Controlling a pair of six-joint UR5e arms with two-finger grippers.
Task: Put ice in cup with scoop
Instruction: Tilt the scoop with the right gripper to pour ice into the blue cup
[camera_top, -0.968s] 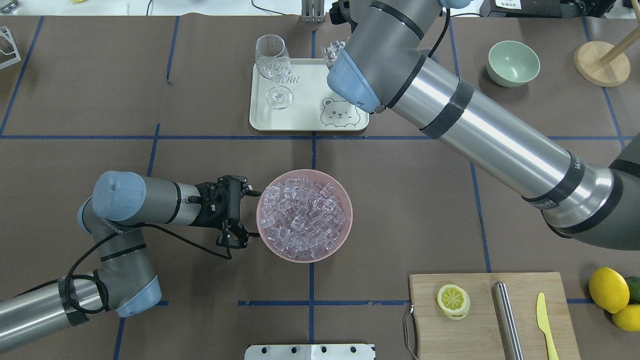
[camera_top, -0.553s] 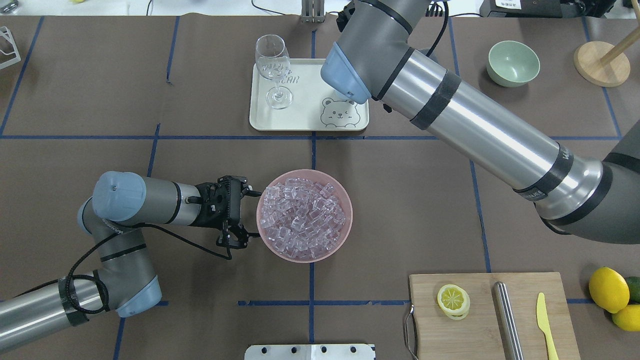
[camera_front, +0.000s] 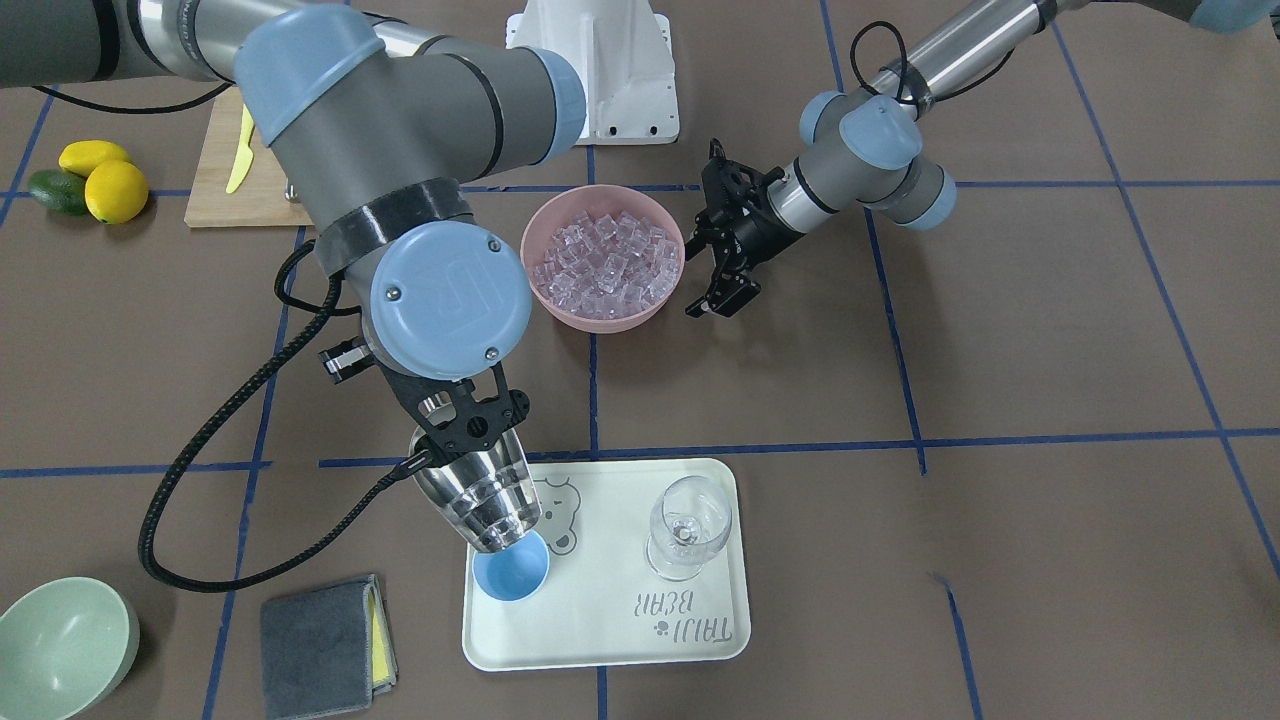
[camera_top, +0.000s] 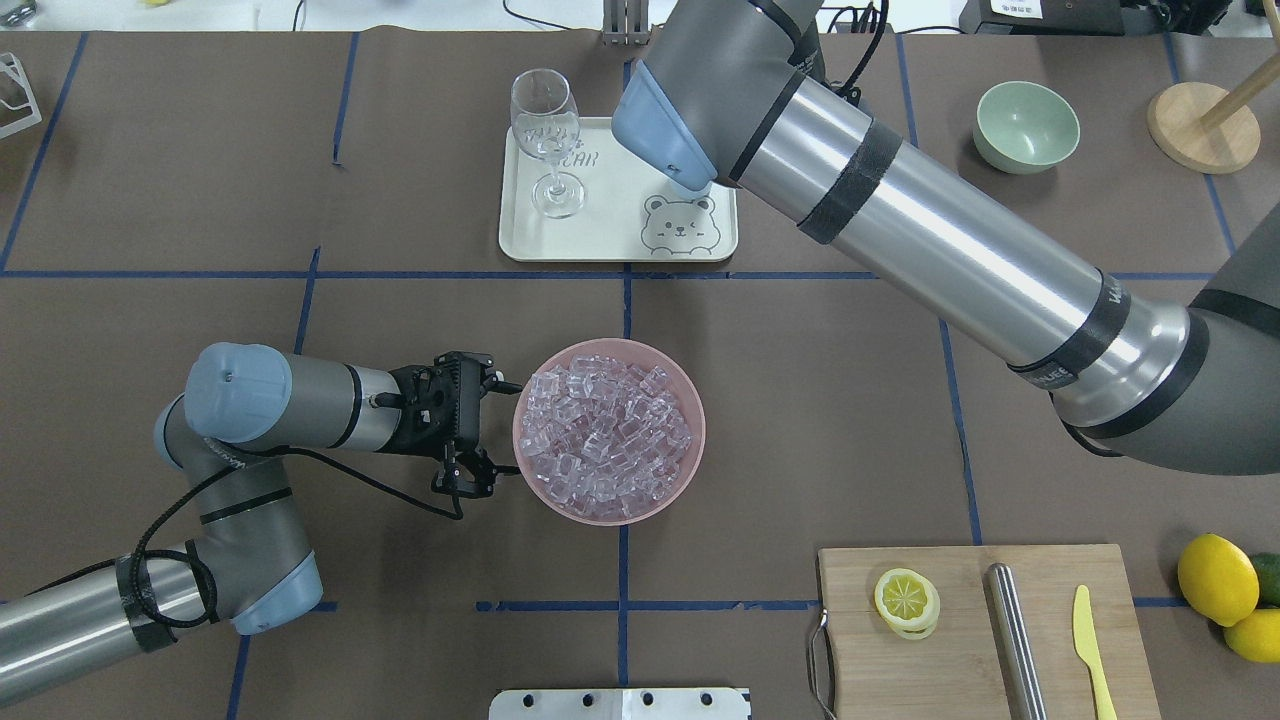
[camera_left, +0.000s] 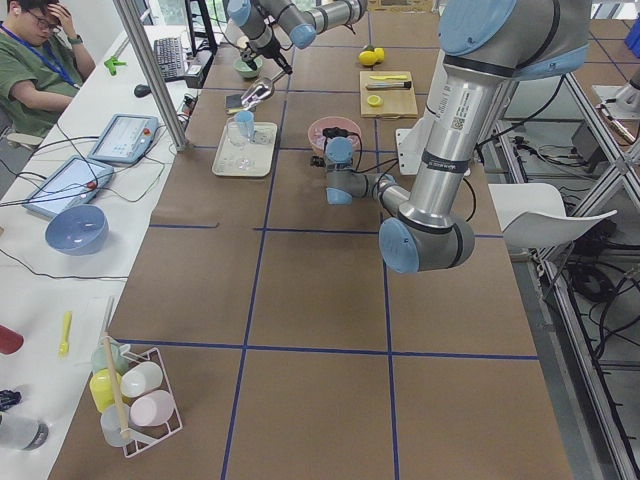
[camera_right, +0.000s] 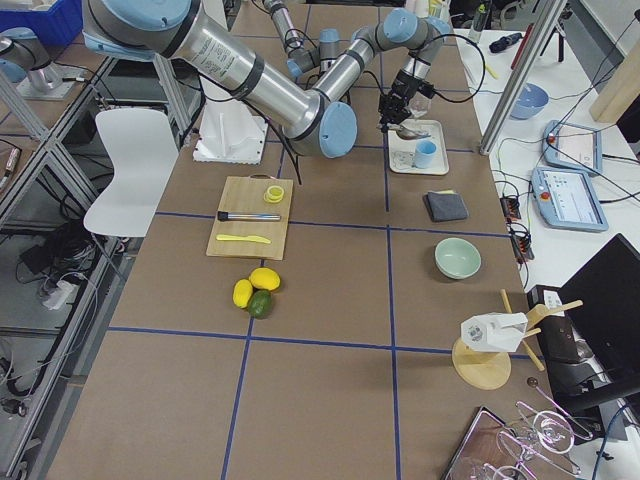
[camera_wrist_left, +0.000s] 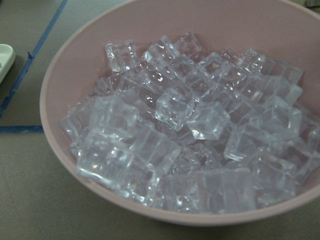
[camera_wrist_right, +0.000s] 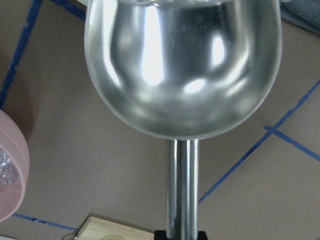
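Observation:
My right gripper is shut on the handle of the steel scoop. The scoop tilts mouth-down just above the light-blue cup, which stands on the cream tray. Clear cubes seem to show in the scoop's bowl. In the overhead view my right arm hides both cup and scoop. The ice fills a pink bowl at the table's middle and also shows in the left wrist view. My left gripper is open and empty beside the bowl's left rim.
A wine glass stands on the tray's left part. A cutting board at the front right holds a lemon slice, a steel cylinder and a yellow knife. There are also lemons, a green bowl and a grey cloth.
My right arm has swung left and farther over the tray. The ice seen in the scoop a second ago is now hidden under the arm. The left arm has not moved.

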